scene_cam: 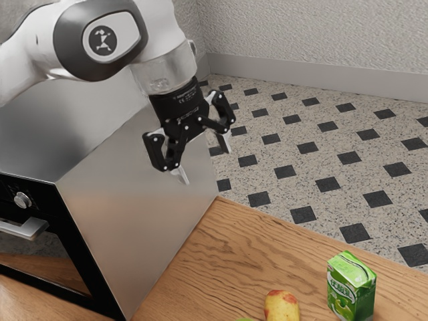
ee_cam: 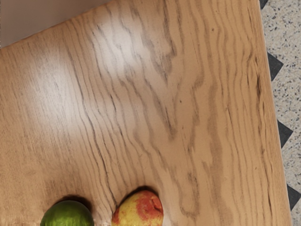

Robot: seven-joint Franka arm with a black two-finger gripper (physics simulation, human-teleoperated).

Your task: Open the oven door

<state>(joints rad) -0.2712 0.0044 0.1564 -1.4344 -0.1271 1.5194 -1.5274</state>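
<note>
So the oven door [scene_cam: 50, 259] is way down in the lower left of the exterior view, looks shut, with its handle [scene_cam: 25, 229] and a knob [scene_cam: 23, 200] above that. My gripper [scene_cam: 204, 160] is up around the upper middle, fingers spread wide with nothing between them, well apart from the handle and over by the oven's metal side panel [scene_cam: 144, 217]. The wood-grain worktop [scene_cam: 221, 257] runs across the bottom of the frame, with a green drink carton [scene_cam: 351, 287] lower right, a red-yellow fruit [scene_cam: 282, 306] beside it, and a green fruit [ee_cam: 67, 217] near that one. Speckled floor with dark diamonds [scene_cam: 307, 147] fills the right, rough pale wall [scene_cam: 314, 30] up top.
</note>
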